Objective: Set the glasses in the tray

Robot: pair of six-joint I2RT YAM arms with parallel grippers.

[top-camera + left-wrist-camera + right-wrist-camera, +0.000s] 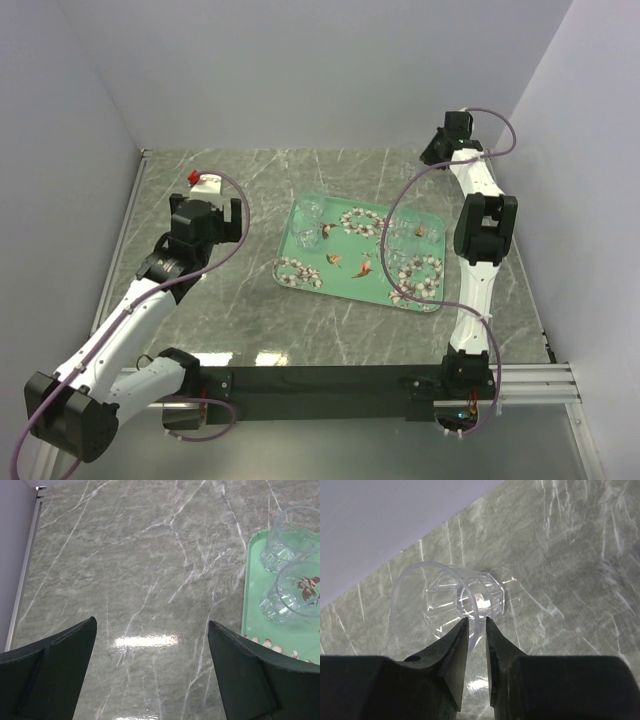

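Right wrist: we pinch the rim of a small clear glass tumbler [445,600] in our right claw [476,622] over the grey marble bench [570,555]. The mint-green blossom-printed tray [252,595] lies mid-bench, beside our wide-open left claw [151,621].

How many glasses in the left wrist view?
2: a nearer glass and a farther glass, both on the tray by its rim. Others may sit outside this view.

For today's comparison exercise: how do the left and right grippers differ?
The left gripper is wide open and empty; the right gripper is pinched on a glass by its rim. The left gripper hangs beside the tray; the right gripper is near a wall. Both have two dark fingers.
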